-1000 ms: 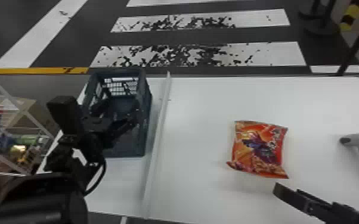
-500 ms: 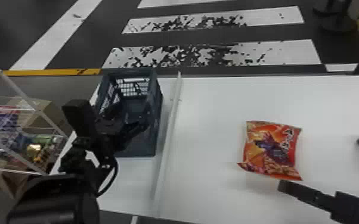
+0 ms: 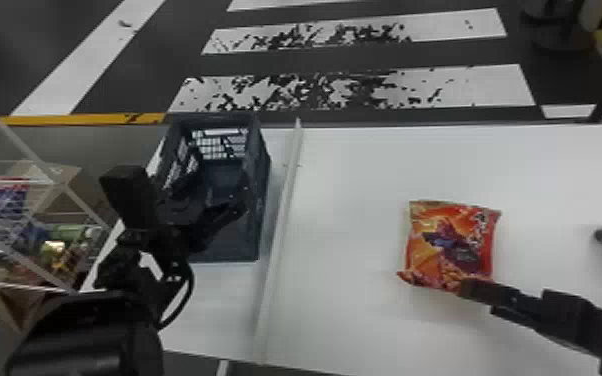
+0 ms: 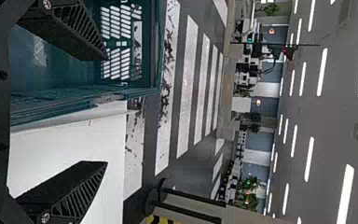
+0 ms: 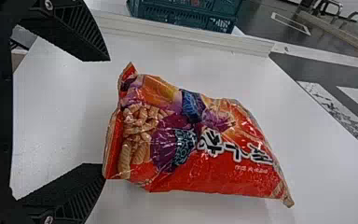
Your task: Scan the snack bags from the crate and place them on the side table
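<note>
Head view: snack bag [image 3: 452, 242] on white table [image 3: 350, 280], striped floor [image 3: 415, 59] beyond.

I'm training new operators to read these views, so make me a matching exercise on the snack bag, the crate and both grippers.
Things:
1. Snack bag
2. Crate
3. Left gripper
4. Right gripper

Places, colours or states:
A. Open, at one end of the snack bag
B. Dark, with openwork in its walls
C. Open, at the crate
D. Red and orange, lying on the white table

Right pairs: 1-D, 2-B, 3-C, 4-A
</note>
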### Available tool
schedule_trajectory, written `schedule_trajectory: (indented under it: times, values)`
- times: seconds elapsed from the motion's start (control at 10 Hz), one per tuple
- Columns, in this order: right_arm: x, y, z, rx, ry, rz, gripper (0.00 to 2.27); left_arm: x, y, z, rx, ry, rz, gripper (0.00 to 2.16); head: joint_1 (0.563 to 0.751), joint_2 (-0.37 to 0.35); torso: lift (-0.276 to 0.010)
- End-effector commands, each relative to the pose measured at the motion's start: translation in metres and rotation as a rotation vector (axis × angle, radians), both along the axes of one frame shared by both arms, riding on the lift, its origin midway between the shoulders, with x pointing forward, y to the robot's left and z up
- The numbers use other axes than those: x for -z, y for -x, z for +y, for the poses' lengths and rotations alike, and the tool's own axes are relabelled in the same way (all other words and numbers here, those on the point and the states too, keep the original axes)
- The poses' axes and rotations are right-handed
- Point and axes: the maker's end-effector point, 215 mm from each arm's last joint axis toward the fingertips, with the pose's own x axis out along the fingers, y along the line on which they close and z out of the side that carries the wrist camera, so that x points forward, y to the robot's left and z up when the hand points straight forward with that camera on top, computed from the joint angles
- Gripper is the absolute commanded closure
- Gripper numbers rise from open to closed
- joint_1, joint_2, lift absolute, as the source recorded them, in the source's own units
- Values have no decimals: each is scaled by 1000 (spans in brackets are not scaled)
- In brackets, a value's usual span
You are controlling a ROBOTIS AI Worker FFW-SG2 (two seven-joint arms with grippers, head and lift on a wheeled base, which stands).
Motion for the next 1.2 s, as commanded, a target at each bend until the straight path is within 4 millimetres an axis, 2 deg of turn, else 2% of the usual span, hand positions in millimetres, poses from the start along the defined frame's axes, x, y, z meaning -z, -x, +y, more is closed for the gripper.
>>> schedule_trajectory:
  times: [0.0,0.2,0.5,0.6,0.7,0.8,0.9,1.1]
  values:
    - [9,-1,-2,1,22,15,63,1,0,1,-3,2,2,80,695,198,-94]
    - [18,-7,-2,-2,42,26,63,3,0,1,-1,5,6,80,695,197,-94]
    - [28,-35,-10,16,95,18,181,5,3,4,-4,4,11,80,695,189,-94]
    - [27,-40,-13,18,106,13,508,6,4,4,-4,4,13,80,695,184,-94]
    - [30,-39,-17,16,126,19,1170,8,4,4,-3,5,17,83,695,181,-94]
    - [32,-45,-23,40,151,3,2098,7,4,4,-3,5,14,83,695,176,-94]
    - [32,-51,-28,59,162,-23,2260,8,4,3,-2,4,16,83,695,173,-94]
    - [16,-69,-38,106,166,-115,2253,11,6,4,-4,5,25,83,695,156,-94]
